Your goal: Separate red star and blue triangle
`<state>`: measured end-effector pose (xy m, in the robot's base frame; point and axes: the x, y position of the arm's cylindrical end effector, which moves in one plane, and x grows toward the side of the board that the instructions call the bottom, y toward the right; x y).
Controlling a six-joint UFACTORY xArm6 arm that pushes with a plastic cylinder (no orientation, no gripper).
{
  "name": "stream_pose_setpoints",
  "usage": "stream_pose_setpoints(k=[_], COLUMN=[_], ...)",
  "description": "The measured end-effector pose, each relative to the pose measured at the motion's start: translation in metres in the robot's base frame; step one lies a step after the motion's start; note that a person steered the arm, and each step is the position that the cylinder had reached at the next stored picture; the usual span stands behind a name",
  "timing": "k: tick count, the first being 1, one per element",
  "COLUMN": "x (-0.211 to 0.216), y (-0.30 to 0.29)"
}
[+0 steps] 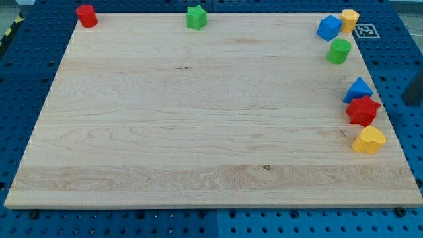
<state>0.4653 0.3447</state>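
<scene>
The red star (363, 110) lies near the board's right edge. The blue triangle (358, 89) sits just above it, and the two touch. A dark rod shows at the view's right edge, off the board. Its lower end, my tip (411, 103), is to the right of the blue triangle and red star, a short gap away. The tip touches no block.
A yellow heart (369, 140) lies just below the red star. A green cylinder (339, 51), a blue cube (329, 28) and a yellow block (349, 20) sit at the top right. A green star (195, 17) and a red cylinder (86, 15) sit along the wooden board's (198, 132) top edge.
</scene>
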Motion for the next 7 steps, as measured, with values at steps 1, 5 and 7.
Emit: stream_pose_setpoints(k=[1, 5, 7], x=[0.016, 0.006, -0.003], y=[-0.010, -0.064, -0.065])
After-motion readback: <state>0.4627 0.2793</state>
